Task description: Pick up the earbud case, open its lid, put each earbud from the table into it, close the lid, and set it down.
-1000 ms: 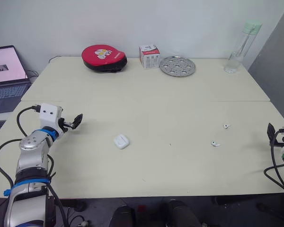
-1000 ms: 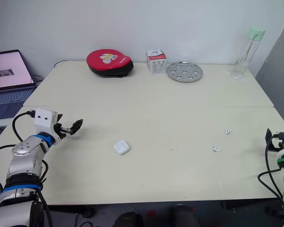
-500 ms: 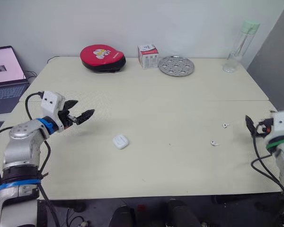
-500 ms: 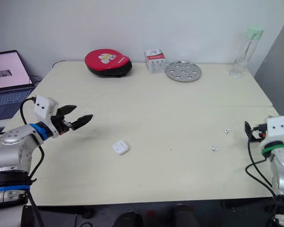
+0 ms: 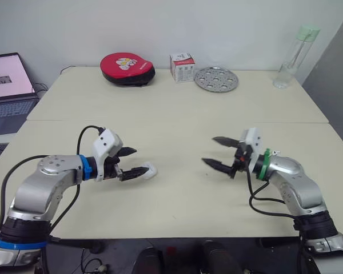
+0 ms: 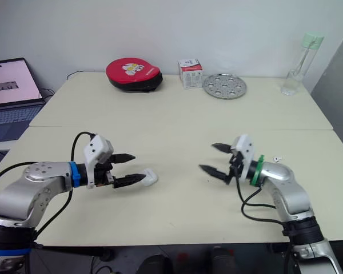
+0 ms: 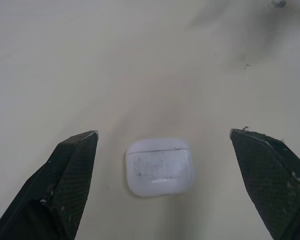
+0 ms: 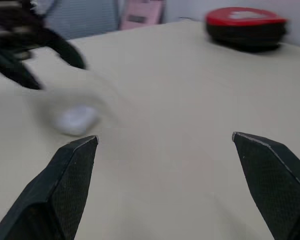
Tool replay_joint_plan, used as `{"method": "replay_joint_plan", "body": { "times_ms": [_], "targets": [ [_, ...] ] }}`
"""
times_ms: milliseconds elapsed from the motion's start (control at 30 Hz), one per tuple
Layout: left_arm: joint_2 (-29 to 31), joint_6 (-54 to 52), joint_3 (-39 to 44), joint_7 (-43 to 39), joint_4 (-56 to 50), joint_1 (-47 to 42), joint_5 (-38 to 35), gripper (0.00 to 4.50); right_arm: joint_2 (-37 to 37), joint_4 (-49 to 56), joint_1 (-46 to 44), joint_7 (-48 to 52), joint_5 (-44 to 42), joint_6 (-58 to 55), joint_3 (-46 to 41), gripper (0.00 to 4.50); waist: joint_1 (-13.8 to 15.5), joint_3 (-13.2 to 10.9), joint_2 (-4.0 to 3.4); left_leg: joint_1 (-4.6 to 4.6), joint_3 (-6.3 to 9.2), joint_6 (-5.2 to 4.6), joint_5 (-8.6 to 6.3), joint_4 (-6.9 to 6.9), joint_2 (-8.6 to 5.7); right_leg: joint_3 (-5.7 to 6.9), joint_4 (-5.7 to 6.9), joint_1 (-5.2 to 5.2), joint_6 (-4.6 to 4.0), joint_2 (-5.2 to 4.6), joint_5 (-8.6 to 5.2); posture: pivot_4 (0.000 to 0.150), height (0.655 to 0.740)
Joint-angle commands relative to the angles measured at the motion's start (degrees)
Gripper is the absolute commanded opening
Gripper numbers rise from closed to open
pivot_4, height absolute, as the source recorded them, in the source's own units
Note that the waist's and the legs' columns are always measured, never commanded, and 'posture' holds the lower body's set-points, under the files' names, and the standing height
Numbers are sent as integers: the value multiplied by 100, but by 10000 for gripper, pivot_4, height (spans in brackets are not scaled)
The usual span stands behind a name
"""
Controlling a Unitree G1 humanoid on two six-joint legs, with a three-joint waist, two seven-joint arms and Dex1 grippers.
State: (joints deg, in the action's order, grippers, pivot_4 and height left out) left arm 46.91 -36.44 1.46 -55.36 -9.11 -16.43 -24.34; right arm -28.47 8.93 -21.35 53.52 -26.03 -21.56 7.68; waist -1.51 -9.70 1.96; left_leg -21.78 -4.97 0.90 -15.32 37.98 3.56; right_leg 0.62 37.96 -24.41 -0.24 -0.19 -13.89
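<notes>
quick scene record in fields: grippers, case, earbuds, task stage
earbud case: flat on table, lid shut
left gripper: open, fingers above and short of earbud case, not touching
right gripper: open, empty, above table
earbud: one seen on table beyond right arm
far edge: red pouch, box, metal plate, bottle
stage: case not yet picked up

A plain white wall [image 5: 217, 23] backs a cream table [image 5: 177, 103] butted against a nearer one [image 5: 183, 211]. A laptop [image 5: 8, 85] sits at left, and a grey panel [image 5: 336, 85] stands at right.
</notes>
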Motion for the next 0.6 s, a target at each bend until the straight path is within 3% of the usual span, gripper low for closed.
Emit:
{"method": "replay_joint_plan", "body": {
  "times_ms": [33, 433, 600],
  "targets": [
    [-125, 275, -150, 50, 188, 32, 210, 43822, -56, 743, -217, 224, -281, -499, 263, 45000, 4, -1, 1, 0, 0, 0, 0, 1, 1, 1, 0, 0, 0, 0, 0, 1500, 7400],
    [-739, 1260, -699, 395, 1051, 44, 1095, 43822, -126, 1206, -403, 133, -186, -815, 415, 45000, 22, 0, 3, -6, 2, -1, -1, 1, -1, 3, -3, -5, -4, 0, -1, 1500, 7400],
    [-825, 1475, -729, 241, 1152, 57, 1101, 29507, -262, 1179, -298, 166, -154, -768, 364, 45000, 21, 1, 3, -3, 2, -1, 0, 1, 0, 3, 1, -4, -4, 0, -1, 1500, 7400]
  ]
}}
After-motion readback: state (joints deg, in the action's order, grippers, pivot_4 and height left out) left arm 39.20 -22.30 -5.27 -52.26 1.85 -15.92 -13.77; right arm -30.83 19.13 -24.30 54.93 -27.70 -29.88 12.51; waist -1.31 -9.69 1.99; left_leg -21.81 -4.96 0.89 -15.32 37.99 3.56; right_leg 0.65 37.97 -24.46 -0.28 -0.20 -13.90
